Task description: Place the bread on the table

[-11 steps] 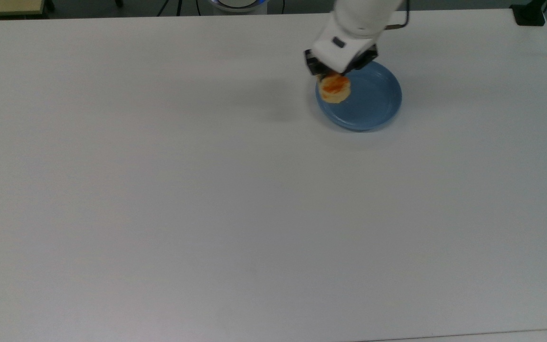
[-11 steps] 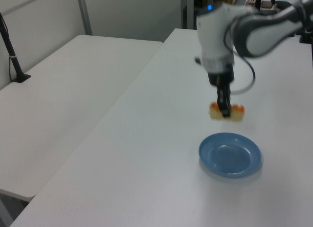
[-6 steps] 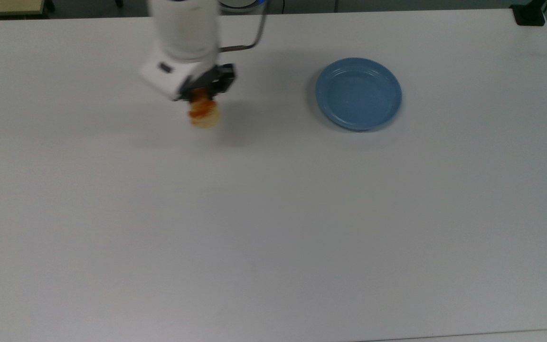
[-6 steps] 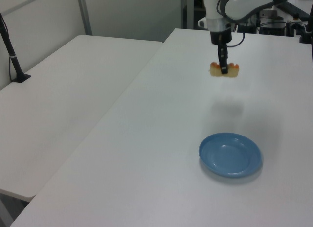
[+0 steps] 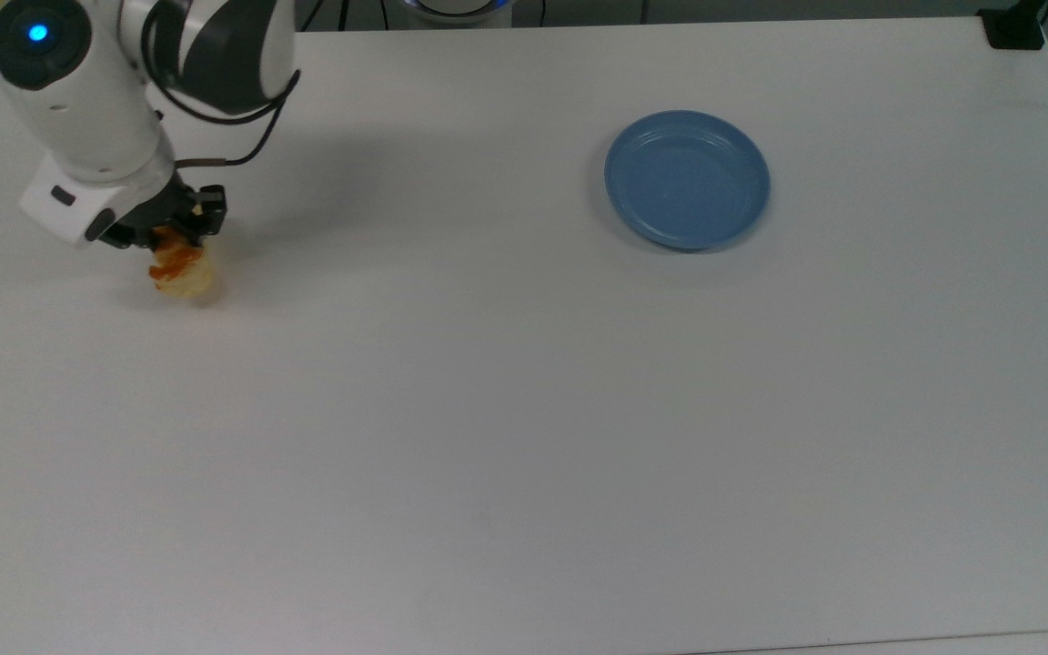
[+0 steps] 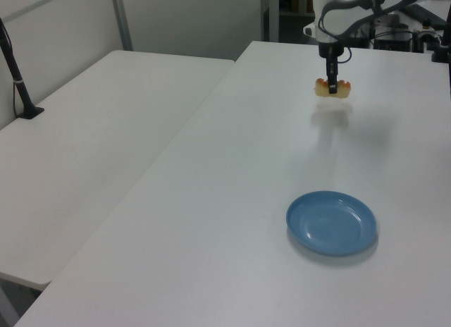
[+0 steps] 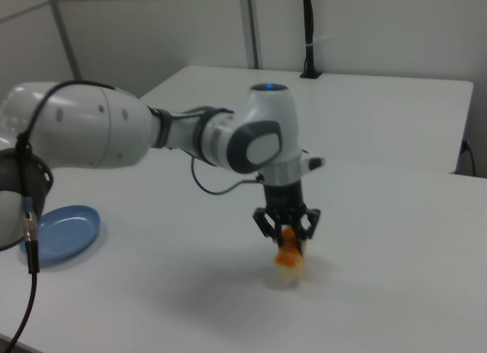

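Pale tan and glazed orange, the small oblong bread roll [image 5: 181,271] now hangs at about nine o'clock on the table in the top view, pinched between the black fingers of the white arm's two-finger gripper [image 5: 174,238], which is closed tight across the roll's middle. A second ago it was right over the rim of the round blue plate [image 5: 687,179]; half a second ago it was mid-crossing; now it has swung well clear, and the plate sits bare at about one o'clock in the top view, far from the action.

That's the big move done, by my read. The bread is off the plate and over open tabletop.

In the left view the roll [image 6: 332,88] floats above its own soft shadow on the large white matte tabletop [image 6: 232,200], so it looks just short of touching down. The right view has it [image 7: 289,253] lower, close over the surface, with a faint blur beneath it; whether it has made contact I can't tell.

Textures: the roll looks soft and rounded, glossy where the orange patches sit. The tabletop is smooth, flat and plain. The plate is a shallow glossy dish with a ridged rim.

What's left, I'd judge, is a short descent and a release.
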Robot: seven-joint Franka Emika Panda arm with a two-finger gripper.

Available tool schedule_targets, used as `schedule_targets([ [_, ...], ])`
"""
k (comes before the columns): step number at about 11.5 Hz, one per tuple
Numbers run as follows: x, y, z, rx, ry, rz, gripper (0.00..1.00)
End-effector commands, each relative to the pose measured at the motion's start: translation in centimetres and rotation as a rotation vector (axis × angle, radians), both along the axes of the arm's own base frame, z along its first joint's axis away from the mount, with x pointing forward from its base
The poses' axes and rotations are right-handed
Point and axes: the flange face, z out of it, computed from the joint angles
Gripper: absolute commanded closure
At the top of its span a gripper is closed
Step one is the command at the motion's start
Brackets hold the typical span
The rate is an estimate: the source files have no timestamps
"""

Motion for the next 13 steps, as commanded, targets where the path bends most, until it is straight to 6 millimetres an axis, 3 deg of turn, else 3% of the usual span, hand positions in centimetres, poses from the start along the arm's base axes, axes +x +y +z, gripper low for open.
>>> schedule_targets([
  [1,0.4,-1.4,-1.1,-0.007,0.004,0.043,0.60],
  [3,0.6,-1.4,-1.5,-0.011,-0.013,0.038,0.54],
  [4,0.9,-1.5,-1.4,-0.019,-0.035,0.039,0.42],
  [5,1.0,-1.4,-1.2,-0.016,-0.047,0.034,0.00],
  [7,1.0,-1.1,-0.2,-0.015,-0.057,0.020,0.00],
  [9,1.5,0.6,3.6,-0.024,-0.092,-0.023,0.00],
  [11,2.0,5.7,7.8,-0.018,-0.079,-0.068,0.00],
  [13,2.5,13.2,11.2,-0.011,-0.114,-0.170,0.00],
])
